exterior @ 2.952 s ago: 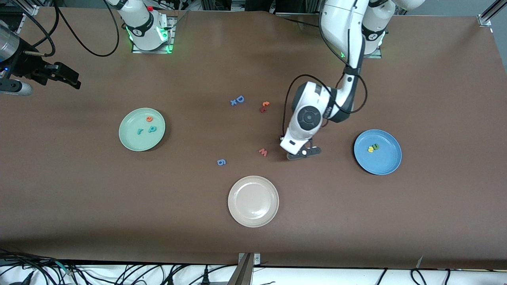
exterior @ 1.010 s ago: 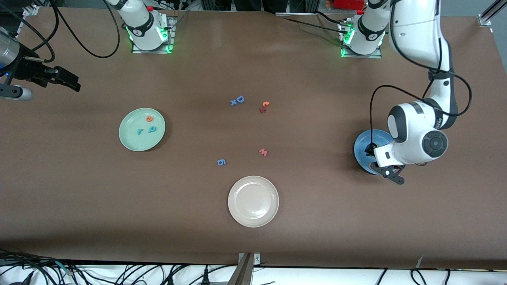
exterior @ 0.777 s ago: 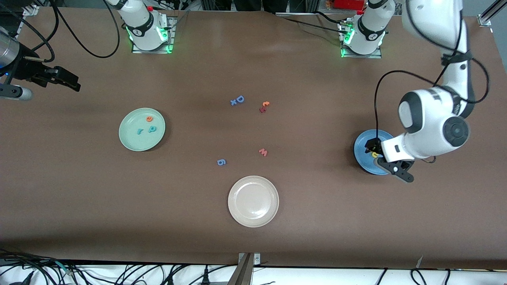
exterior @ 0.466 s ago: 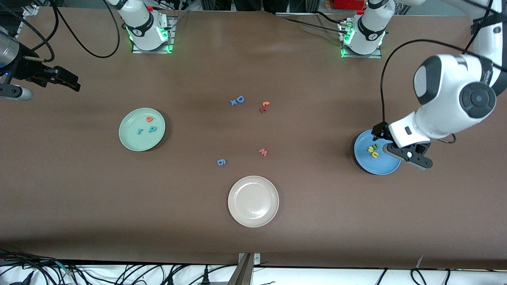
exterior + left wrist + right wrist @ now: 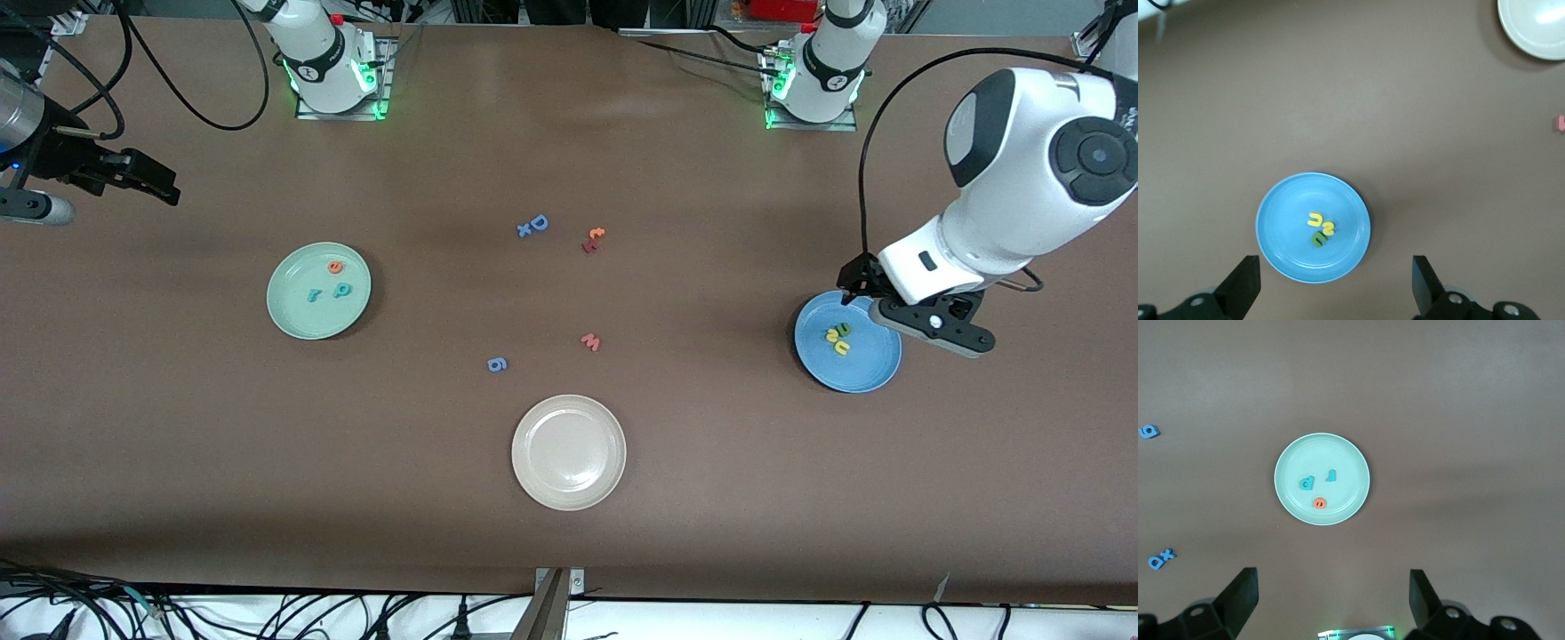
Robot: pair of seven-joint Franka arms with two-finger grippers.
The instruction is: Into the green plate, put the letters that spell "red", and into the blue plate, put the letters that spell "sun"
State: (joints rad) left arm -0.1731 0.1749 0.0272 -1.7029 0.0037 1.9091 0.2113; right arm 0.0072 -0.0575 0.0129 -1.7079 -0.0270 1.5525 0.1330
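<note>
The green plate [image 5: 298, 316] holds the teal "r" [image 5: 314, 294], teal "d" [image 5: 341, 290] and orange "e" [image 5: 335, 265]. The blue plate [image 5: 858, 369], toward the left arm's end, holds a dark green "n" [image 5: 1319, 239], a yellow "u" [image 5: 1315, 218] and a yellow "s" [image 5: 1329, 228], bunched together. My left gripper [image 5: 907, 311] hangs open and empty above the blue plate's edge. High over the table's edge at the right arm's end, my right gripper [image 5: 151, 178] waits open and empty; its wrist view looks down on the green plate [image 5: 1338, 457].
A beige-white plate [image 5: 569, 452] sits nearest the front camera, mid-table. Loose letters lie in the middle: a blue "D" with a small "x" [image 5: 533, 225], an orange and red pair [image 5: 593, 238], a red "w" [image 5: 591, 341] and a blue "g" [image 5: 497, 364].
My left gripper opened over the blue plate, left a yellow letter beside the two there, then rose and drifted toward the left arm's end. The right arm stayed put.
</note>
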